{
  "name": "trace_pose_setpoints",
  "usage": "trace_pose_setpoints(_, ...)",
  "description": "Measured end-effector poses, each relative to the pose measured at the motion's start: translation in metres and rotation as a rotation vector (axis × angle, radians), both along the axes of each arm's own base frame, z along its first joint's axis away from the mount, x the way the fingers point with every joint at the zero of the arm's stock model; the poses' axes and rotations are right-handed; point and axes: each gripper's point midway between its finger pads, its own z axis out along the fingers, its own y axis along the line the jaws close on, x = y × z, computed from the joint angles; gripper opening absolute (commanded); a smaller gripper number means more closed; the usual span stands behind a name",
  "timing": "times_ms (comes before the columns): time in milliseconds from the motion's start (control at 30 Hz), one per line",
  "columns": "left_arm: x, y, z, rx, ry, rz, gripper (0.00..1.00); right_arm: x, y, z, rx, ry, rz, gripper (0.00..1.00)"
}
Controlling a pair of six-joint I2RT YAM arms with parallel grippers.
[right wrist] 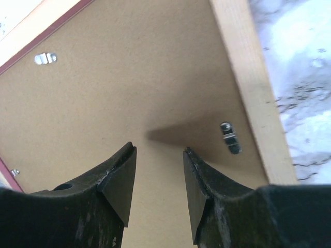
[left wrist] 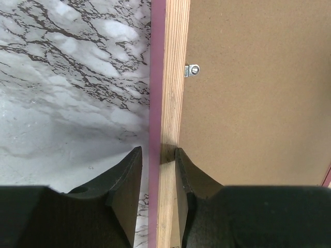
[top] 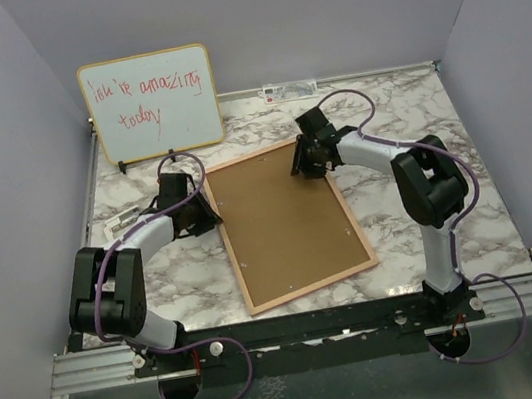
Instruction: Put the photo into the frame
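Face down in the middle of the top view: the frame [top: 289,226], with its brown backing board [right wrist: 129,93] uppermost. No sign of the photo in any view; impossible to say whether it is under the board.

Left gripper [left wrist: 158,152] astride the frame's left rail, not clamped by the look of it, given a sliver of table [left wrist: 67,103] showing beside the outer finger. Right gripper [right wrist: 159,150] above the board near the frame's upper right corner, parted, holding nothing.

Likely trouble:
- Prying at the board while a small metal clip [right wrist: 229,137] holds it down, bending board or clip.
- Lifting by one rail alone, tipping the frame and spilling whatever sits inside.
- Shoving the frame into the whiteboard [top: 151,103], close above its upper left corner.

Bare marble to left and right for sliding. Less room toward the bottom of the top view, near the table's front edge.
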Motion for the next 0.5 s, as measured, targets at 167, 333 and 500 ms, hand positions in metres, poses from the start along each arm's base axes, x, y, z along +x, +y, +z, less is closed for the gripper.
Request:
trace_pose_setpoints(167,0.000,0.000,0.000,-0.001,0.008,-0.003,0.31,0.007,-0.019,0.000,-0.039,0.005,-0.043,0.46)
trace_pose_setpoints(333,0.001,-0.001,0.000,-0.007,0.013,-0.004,0.31,0.013,-0.030,-0.001,-0.062,0.005,-0.060,0.46)
trace_pose_setpoints(500,0.001,-0.001,-0.001,-0.015,0.018,-0.006,0.31,0.018,-0.031,-0.001,-0.086,-0.001,-0.054,0.45)
